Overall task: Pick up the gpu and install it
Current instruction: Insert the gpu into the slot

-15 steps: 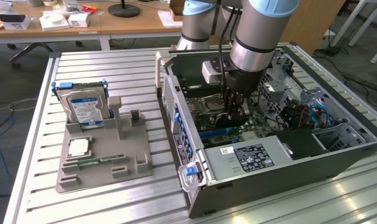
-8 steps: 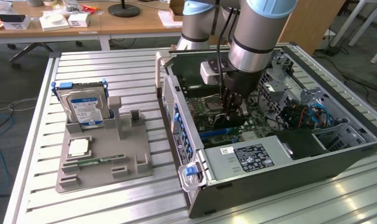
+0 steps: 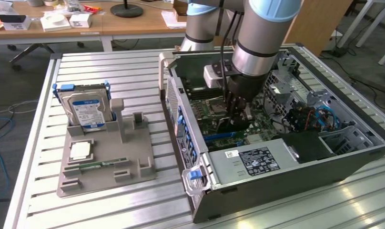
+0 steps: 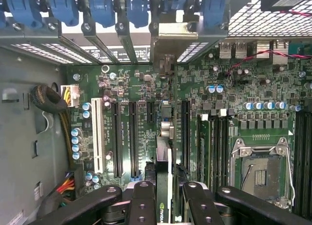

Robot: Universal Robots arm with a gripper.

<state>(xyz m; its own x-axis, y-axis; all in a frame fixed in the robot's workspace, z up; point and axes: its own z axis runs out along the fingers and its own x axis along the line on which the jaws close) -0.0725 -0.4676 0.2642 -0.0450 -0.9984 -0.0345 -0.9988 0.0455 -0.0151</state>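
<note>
My gripper reaches down inside the open computer case, shut on the gpu, a dark card held on edge over the motherboard. In the wrist view the gpu runs edge-on between my two black fingers. It lies in line with the expansion slots, and its metal bracket sits at the rear slot openings. I cannot tell whether the card's edge is pressed into a slot.
A grey fixture tray at the exterior view's left holds the silver hard drive, a square chip and a green memory stick. The power supply, drive cage and CPU socket crowd the case around my gripper.
</note>
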